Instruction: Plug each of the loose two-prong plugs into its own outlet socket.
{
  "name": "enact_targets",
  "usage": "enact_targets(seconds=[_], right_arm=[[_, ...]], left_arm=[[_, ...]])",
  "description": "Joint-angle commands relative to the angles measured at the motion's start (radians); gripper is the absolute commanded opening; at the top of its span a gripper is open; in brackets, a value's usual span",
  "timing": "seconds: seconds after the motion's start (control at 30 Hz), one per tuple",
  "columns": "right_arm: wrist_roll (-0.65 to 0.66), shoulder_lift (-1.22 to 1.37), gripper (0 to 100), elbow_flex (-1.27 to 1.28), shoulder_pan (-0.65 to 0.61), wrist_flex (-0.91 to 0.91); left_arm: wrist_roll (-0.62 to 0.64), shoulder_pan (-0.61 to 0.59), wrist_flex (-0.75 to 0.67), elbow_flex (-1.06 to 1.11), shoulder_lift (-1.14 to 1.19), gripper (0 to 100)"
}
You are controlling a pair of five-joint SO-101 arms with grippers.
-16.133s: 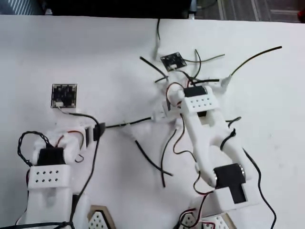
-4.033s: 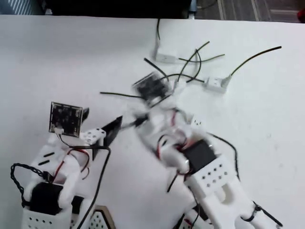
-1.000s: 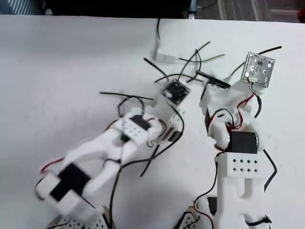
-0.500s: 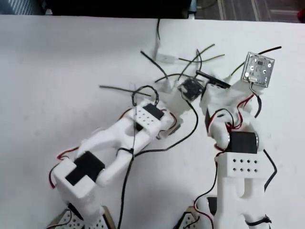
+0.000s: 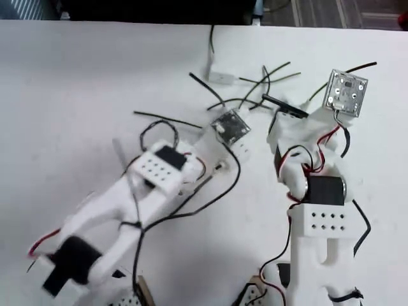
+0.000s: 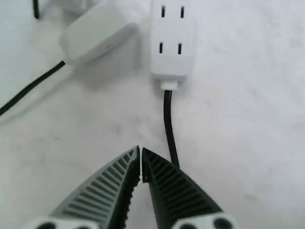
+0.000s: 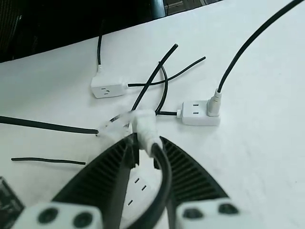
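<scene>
- Plug (image 7: pixel 142 123) — white, two-prong — sits clamped in my right pincer (image 7: pixel 146 140), its black cord (image 7: pixel 162 176) trailing back between the jaws. A socket block (image 7: pixel 136 187) shows just beneath, slots bare.
- My left arm (image 5: pixel 156 171) pushed in among the cords half a second ago and has since drawn back toward 7 o'clock. My right arm (image 5: pixel 322 223) kept still.
- My left pincer (image 6: pixel 141 153) is pressed together on nothing — that reach won no hold, I judge.
- At 12 o'clock, straight ahead of its tips, lies a socket strip (image 6: pixel 171 40) with both slot pairs free. Another socket block (image 6: pixel 97 33) lies beside it at 11 o'clock.
</scene>
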Motion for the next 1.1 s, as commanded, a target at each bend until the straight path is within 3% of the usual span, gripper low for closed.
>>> enact_targets(seconds=[0.0,0.07,0.13,0.4,0.67,0.9,1.07], right_arm=[[0.005,-0.025,1.7,-0.006,0.012,-0.022],[0.005,-0.025,1.7,-0.006,0.012,-0.022],[0.005,-0.025,1.7,-0.006,0.012,-0.022],[0.005,-0.025,1.7,-0.006,0.012,-0.022],[0.005,-0.025,1.7,-0.006,0.012,-0.022],[0.006,-0.025,1.7,-0.006,0.012,-0.022],[0.006,-0.025,1.7,-0.006,0.012,-0.022]], left_arm=[[0.028,-0.008,-0.114,0.077,-0.122,19],[0.12,-0.008,-0.17,0.101,-0.12,30],[0.167,-0.007,-0.209,0.106,-0.119,34],[0.147,0.039,-0.292,-0.075,0.143,30],[0.146,0.036,-0.083,-0.47,0.476,29],[0.115,0.062,-0.038,-0.565,0.558,29],[-0.025,0.085,-0.018,-0.565,0.561,14]])
